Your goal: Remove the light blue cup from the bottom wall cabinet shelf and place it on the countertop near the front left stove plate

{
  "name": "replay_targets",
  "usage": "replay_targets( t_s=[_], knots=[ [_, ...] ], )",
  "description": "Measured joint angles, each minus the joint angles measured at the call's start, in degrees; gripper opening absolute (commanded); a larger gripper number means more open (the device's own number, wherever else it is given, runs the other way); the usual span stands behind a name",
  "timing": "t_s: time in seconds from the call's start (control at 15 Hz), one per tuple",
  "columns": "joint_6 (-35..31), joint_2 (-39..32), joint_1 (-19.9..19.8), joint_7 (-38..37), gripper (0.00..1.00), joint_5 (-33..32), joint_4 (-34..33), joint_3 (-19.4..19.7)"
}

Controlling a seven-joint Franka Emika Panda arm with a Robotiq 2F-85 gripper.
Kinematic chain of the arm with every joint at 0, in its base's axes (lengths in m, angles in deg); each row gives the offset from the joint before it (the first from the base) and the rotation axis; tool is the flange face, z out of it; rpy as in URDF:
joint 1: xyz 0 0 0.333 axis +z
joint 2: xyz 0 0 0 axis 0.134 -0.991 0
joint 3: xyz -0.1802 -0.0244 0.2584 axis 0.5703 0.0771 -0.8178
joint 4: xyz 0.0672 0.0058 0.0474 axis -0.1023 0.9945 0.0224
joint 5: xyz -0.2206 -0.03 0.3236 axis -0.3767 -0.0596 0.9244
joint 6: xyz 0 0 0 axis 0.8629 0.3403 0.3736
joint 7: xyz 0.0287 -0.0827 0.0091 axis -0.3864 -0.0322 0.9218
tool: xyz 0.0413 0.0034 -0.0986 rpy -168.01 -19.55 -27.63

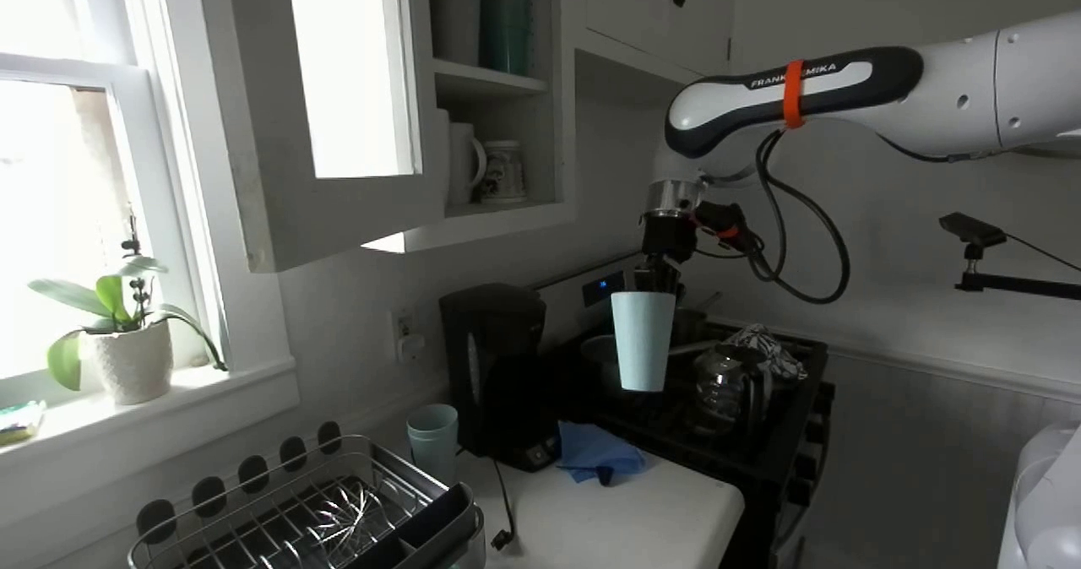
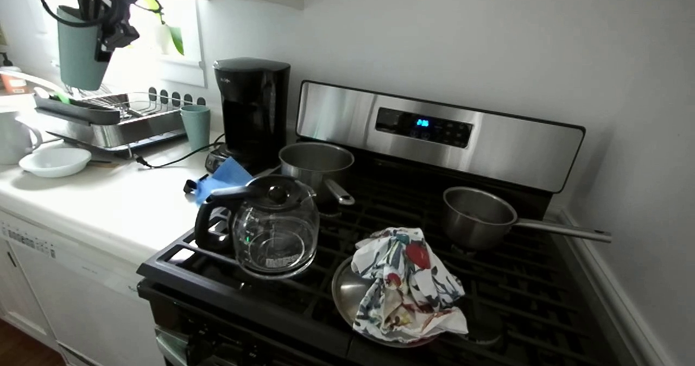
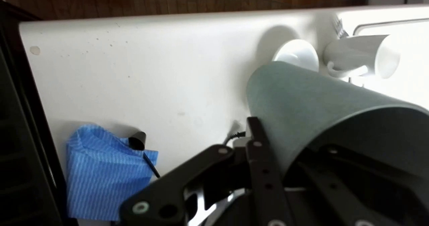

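Clearly, the gripper is clamped on the light blue cup at its upper wall: one finger lies along the outside, the other reaches into the mouth, and the wall is pinched between them. The cup hangs in the air, rim on top and nearly upright, above the countertop that spreads beneath it in the wrist view. I take it for thin plastic: light, fairly stiff, apt to flex a little at the rim, hard to break, yet smooth enough to pivot under a weak pinch. A hold over one side of the rim suits it, though the narrow base could rock on landing, so it wants setting flat before release. Past it, a blue cloth lies on the countertop just beside the stove. On the stove, a glass coffee pot stands toward the front left, probably covering the front left stove plate; it looks far more fragile than the cup, so a swing that way is best avoided. Farthest off, the bottom wall cabinet shelf bears a white mug and a patterned mug.
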Motion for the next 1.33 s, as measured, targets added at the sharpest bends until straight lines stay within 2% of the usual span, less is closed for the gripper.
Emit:
replay_targets(
  t_s=[0.27,0.47,0.93,1.33],
  knots=[
    [-1.7,-0.6,0.3,-3.9,0.02,-7.4,4.5,-4.2],
    [-4.8,-1.0,0.8,-5.8,0.02,-10.3,8.3,-6.1],
    [-27.9,-1.6,1.0,-7.0,0.02,-12.3,18.3,-7.4],
    [-39.7,-5.4,1.1,-8.9,0.02,-12.4,23.9,-7.4]
  ],
)
